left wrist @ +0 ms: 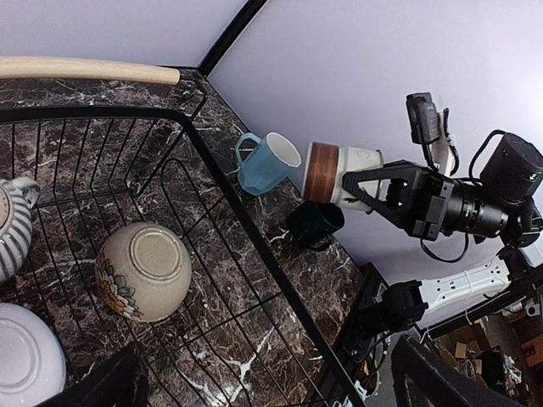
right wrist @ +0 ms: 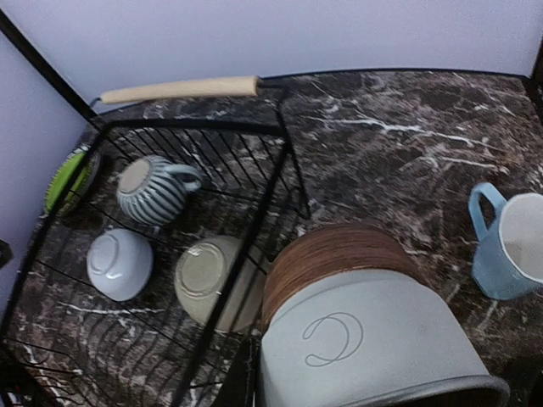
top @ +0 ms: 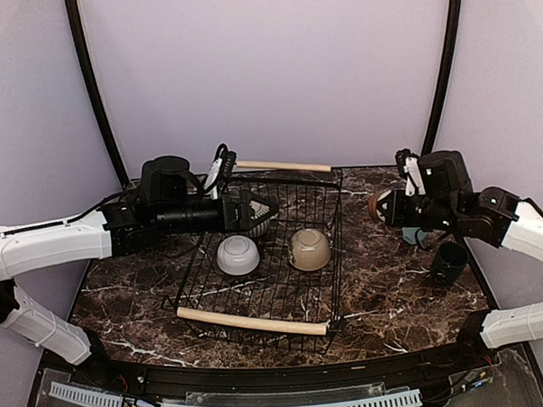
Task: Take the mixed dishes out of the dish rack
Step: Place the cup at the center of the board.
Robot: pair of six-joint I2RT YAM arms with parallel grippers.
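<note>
The dish rack (top: 259,323) stands mid-table with a white bowl (top: 238,255) and a beige bowl (top: 309,249) upside down inside. A grey-striped mug (right wrist: 153,191) lies at the rack's far left, and a green plate (right wrist: 68,178) leans beside it. My left gripper (top: 251,213) is open over the rack next to that mug, and nothing sits between its fingers (left wrist: 102,388). My right gripper (top: 386,206) hovers right of the rack, shut on the small white-brown cup (right wrist: 365,331). A light-blue mug (right wrist: 513,246) and a dark-teal mug (top: 449,263) stand on the table to the right.
The rack's wooden handles lie at its far edge (top: 283,166) and near edge (top: 251,321). Marble table (top: 393,297) shows between the rack and the two mugs. Black frame posts (top: 94,94) rise at the back corners.
</note>
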